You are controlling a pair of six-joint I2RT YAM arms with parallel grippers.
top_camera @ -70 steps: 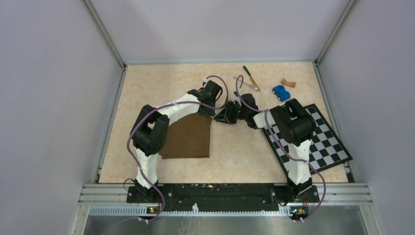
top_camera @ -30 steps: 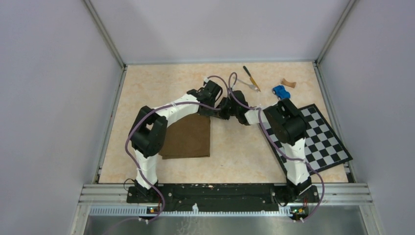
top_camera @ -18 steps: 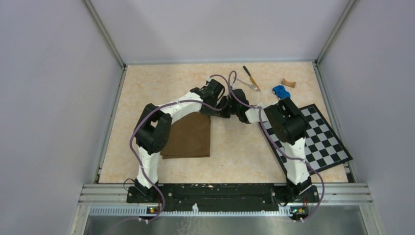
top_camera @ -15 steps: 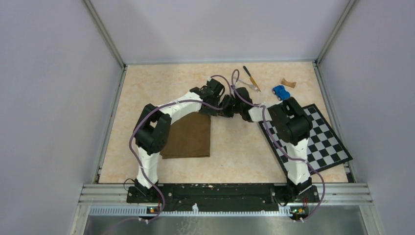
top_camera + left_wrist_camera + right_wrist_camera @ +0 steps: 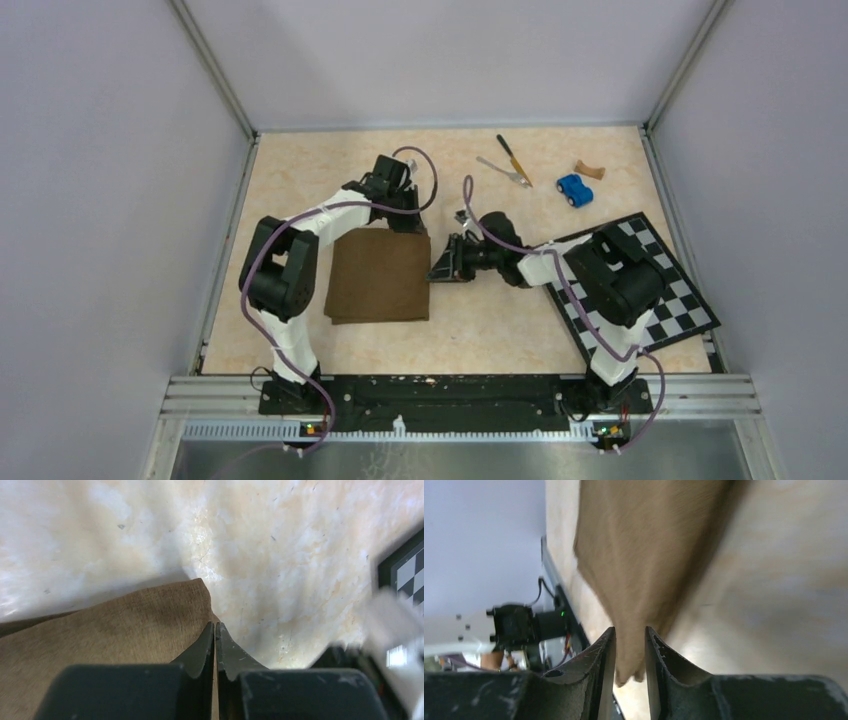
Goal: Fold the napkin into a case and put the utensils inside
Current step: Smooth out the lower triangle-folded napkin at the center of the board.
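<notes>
The dark brown napkin [image 5: 380, 278] lies flat as a folded rectangle left of centre. My left gripper [image 5: 408, 222] hovers at its far right corner, jaws shut. In the left wrist view the tips [image 5: 215, 626] sit just in front of that corner of the napkin [image 5: 110, 625], with no cloth visibly pinched. My right gripper [image 5: 437, 268] lies low at the napkin's right edge. Its jaws [image 5: 630, 628] stand a little open, and the blurred napkin [image 5: 649, 540] reaches into the gap. The knife [image 5: 514, 160] and fork [image 5: 503, 171] rest at the back, right of centre.
A blue toy car [image 5: 574, 189] and a small wooden piece [image 5: 589, 170] lie near the utensils. The checkered board [image 5: 680, 300] sits at the right under my right arm, and its corner [image 5: 405, 565] shows in the left wrist view. Grey walls surround the table.
Both grippers met at the napkin's far right corner, then parted. The left arm swung left and its jaws opened and shut again. The right gripper drew nearer along the right edge.
</notes>
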